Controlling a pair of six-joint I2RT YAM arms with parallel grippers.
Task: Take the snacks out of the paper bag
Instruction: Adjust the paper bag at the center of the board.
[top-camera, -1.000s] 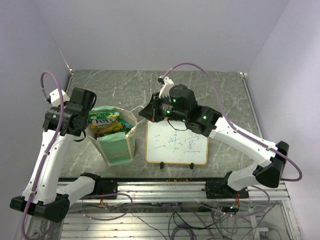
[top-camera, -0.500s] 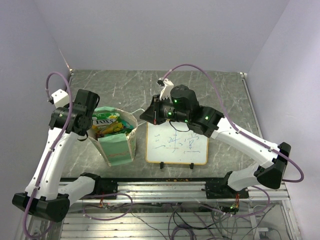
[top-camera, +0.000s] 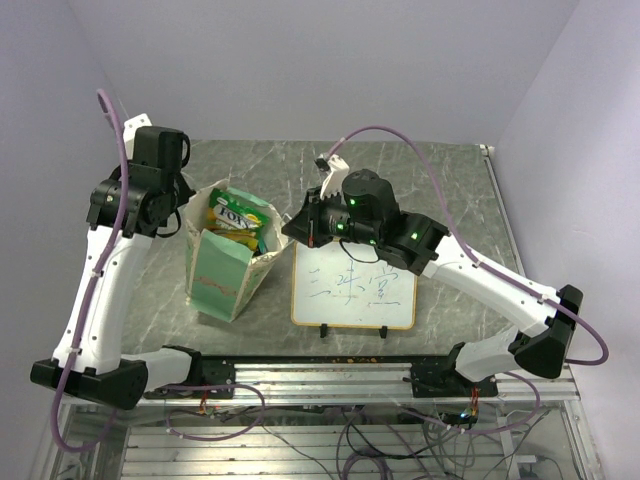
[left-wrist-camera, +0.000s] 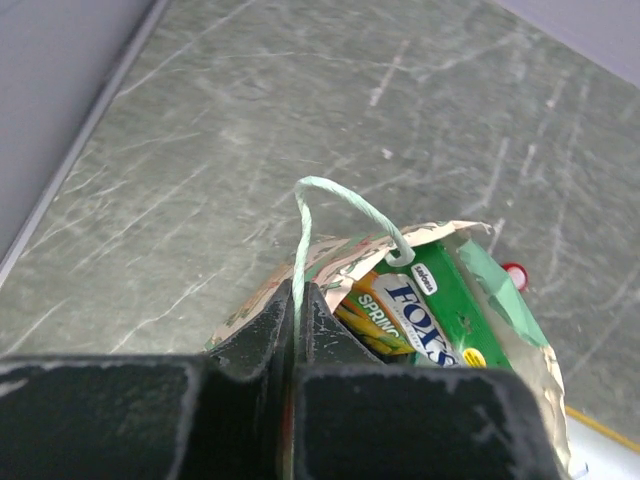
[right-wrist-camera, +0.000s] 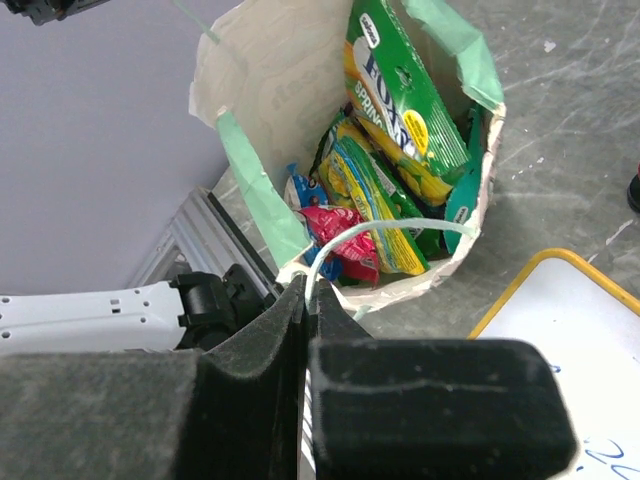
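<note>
As our left wrist camera showed, the left gripper (left-wrist-camera: 297, 310) was pinched tight on a string handle of the cream paper bag with mint-green panels (left-wrist-camera: 335, 258), low centre. At right-wrist centre, the right gripper (right-wrist-camera: 305, 295) clamped its other thin white string handle (right-wrist-camera: 400, 228); glossy crinkly snack packets (right-wrist-camera: 375, 190) lay inside. From above, the bag leaned mid-left, stretched open, we judged, for access.

The green packet (left-wrist-camera: 430, 310) at the top of the paper bag (top-camera: 222, 280), on the left of the table, carries the brand "FOX'S" in blue letters on a white band. Below it, "SPRING" is printed in white on orange. A small white logo above the brand is too small to read. The whiteboard (top-camera: 352, 285) at centre bears blue handwritten characters.
</note>
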